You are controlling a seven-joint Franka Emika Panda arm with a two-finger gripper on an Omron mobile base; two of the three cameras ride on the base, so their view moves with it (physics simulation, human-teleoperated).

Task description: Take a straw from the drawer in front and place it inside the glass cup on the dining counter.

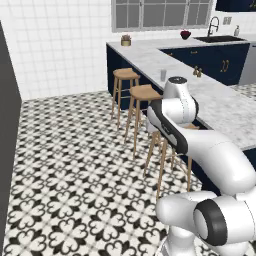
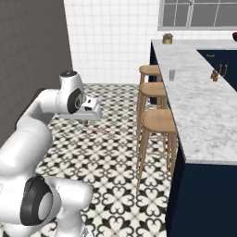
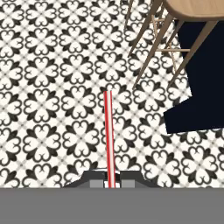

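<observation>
Straw (image 3: 109, 135) sits pinched between the two dark tips of the hand (image 3: 110, 183), which is closed on its lower end; the thin red stick runs straight out from the fingers over the patterned floor (image 3: 52, 109). From the right side of the base, the hand (image 2: 90, 116) hangs off the end of the white arm (image 2: 69, 99) out over the black-and-white tiles, and the straw (image 2: 97, 129) shows as a faint pinkish line slanting down and away from it toward the stools.

The cup (image 2: 171, 74) stands on the marble tabletop (image 2: 199, 111) of the long navy island, near the edge above the stools and well apart from the hand. From the left side the cup (image 1: 163, 74) shows small and clear on the tabletop (image 1: 225, 107), just beyond the arm's (image 1: 172, 110) upper joint. Two small brown shakers (image 2: 215, 75) stand farther across the marble, apart from the cup.

Three wooden stools (image 2: 157, 122) line the near side of the island. In the hand's own view, a stool's (image 3: 175, 26) legs and seat sit beside the island's dark base (image 3: 199, 87). A small potted plant (image 2: 167, 39) stands at the far end of the tabletop, by the white tiled wall.
</observation>
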